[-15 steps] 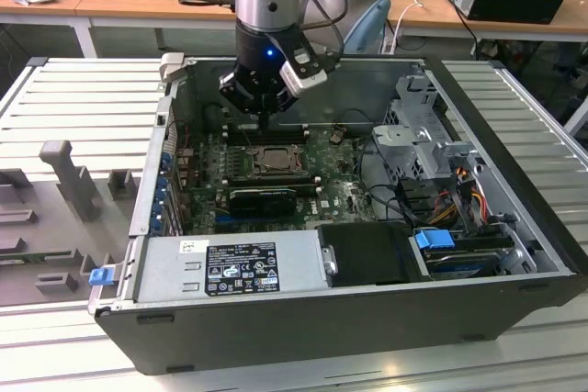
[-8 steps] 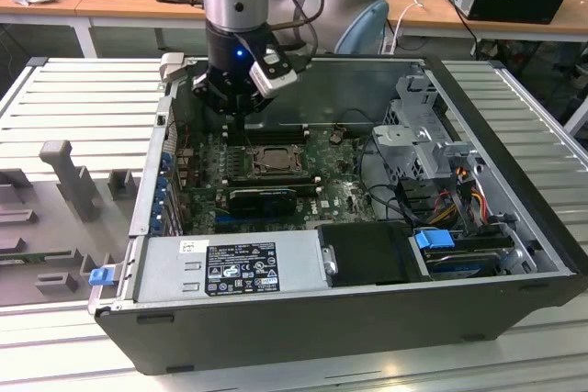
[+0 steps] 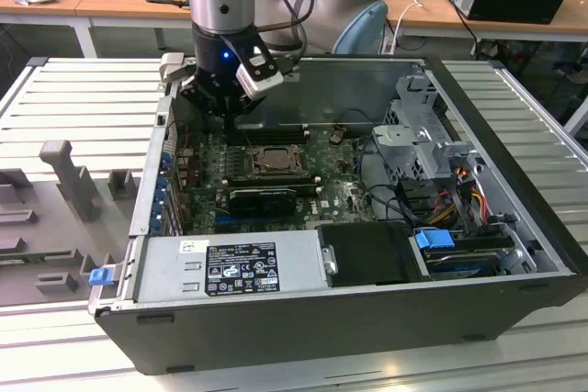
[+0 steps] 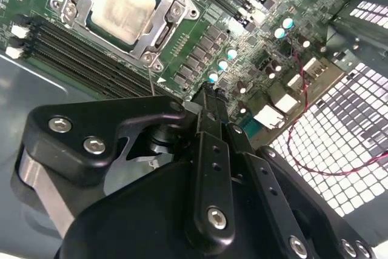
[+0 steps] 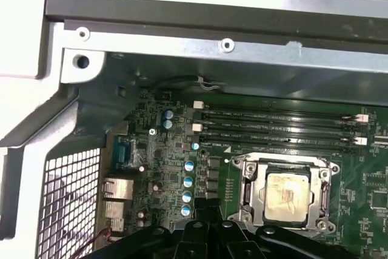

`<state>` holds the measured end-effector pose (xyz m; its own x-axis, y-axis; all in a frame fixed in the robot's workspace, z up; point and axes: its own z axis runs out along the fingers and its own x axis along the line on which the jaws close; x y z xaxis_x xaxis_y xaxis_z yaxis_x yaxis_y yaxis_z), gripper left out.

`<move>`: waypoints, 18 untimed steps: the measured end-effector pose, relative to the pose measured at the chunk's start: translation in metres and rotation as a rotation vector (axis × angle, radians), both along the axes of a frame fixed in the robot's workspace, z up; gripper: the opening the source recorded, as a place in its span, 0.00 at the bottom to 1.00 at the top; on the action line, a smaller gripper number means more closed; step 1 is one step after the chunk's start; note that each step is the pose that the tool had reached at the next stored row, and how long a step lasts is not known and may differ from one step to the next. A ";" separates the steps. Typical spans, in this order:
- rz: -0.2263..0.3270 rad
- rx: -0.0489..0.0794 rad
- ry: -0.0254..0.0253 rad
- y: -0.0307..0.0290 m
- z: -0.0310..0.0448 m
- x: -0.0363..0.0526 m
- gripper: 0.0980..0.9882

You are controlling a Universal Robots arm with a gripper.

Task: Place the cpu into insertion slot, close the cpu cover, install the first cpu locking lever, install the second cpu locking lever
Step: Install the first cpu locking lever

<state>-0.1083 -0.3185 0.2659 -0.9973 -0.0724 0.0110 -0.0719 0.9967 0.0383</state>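
The cpu (image 3: 273, 161) lies flat in the insertion slot (image 3: 246, 164) on the green motherboard, its dull silver top facing up in both wrist views (image 4: 123, 5) (image 5: 285, 194). The cpu cover (image 4: 159, 36) (image 5: 250, 191) lies down around the chip as a silver frame. From the socket corner a thin metal lever (image 4: 151, 80) runs toward the gripper. My gripper (image 3: 226, 109) (image 4: 209, 96) (image 5: 209, 213) hangs above the board, beside the socket toward the case's back wall. Its fingers are shut together with nothing between them.
Black memory slots (image 5: 279, 127) run along the socket's far side. A long black expansion card (image 3: 264, 197) sits in front of it. A power supply (image 3: 230, 268), drive cage (image 3: 418, 126) and cables (image 3: 459, 192) crowd the case. The perforated back panel (image 4: 348, 137) is close to the gripper.
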 end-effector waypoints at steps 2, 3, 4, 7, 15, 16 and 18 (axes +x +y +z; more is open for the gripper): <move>0.000 0.002 0.0000 0.0018 -0.0012 -0.0001 0.01; 0.000 0.003 0.0000 0.0030 -0.0018 -0.0002 0.01; 0.000 0.004 0.0000 0.0039 -0.0022 -0.0003 0.01; 0.000 0.006 0.0000 0.0072 -0.0030 -0.0008 0.01; 0.000 0.009 0.0000 0.0260 -0.0088 -0.0010 0.01; 0.000 0.009 0.0001 0.0277 -0.0091 0.0000 0.01; 0.000 0.008 0.0000 0.0292 -0.0094 0.0067 0.01</move>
